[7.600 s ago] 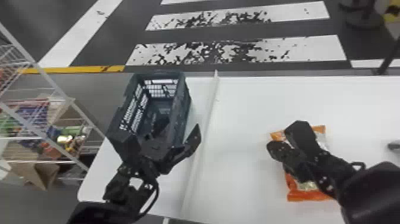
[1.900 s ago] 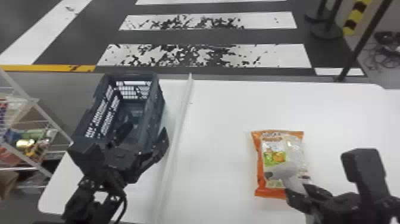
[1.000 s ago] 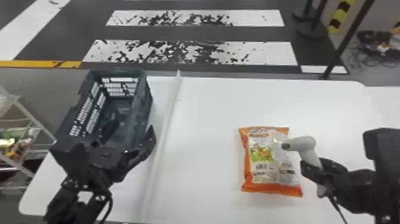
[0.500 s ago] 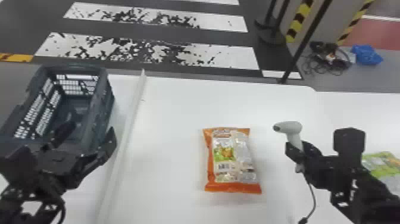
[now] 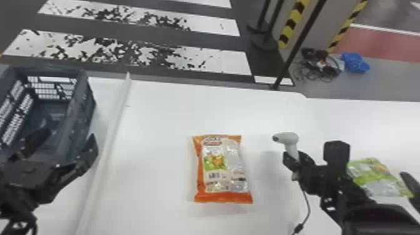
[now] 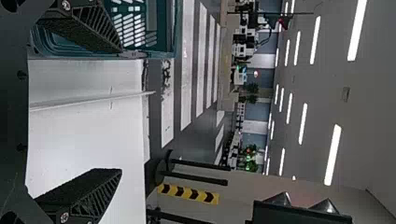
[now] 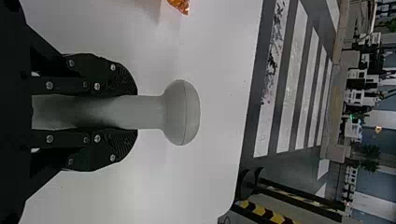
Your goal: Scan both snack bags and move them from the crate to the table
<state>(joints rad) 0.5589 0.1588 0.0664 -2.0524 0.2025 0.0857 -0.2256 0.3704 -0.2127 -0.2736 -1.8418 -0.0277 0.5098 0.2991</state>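
The dark crate (image 5: 82,117) stands at the left end of the white table (image 5: 162,125). The left arm comes in from the bottom left corner, reaching forward to the crate's near end. Its gripper (image 5: 68,137) has its two fingers spread wide with nothing between them: one over the crate, the other just outside the crate's right wall. A long white strip (image 5: 114,128) runs from front to back on the table, just right of the crate.

Right of the strip, well apart from both grippers, the orange snack bag (image 5: 220,165) lies flat on the table, its printed face up. Next comes the pale scanner (image 5: 289,139), upright, its head facing left towards the orange bag's side. The right gripper (image 5: 293,157) has its fingers closed around the handle, one on each side. The right arm comes in from the bottom right corner and slants forward and left, a thin cable (image 5: 307,203) hanging near it. On the far right, the green snack bag (image 5: 375,178) lies on the table, partly hidden by the arm.
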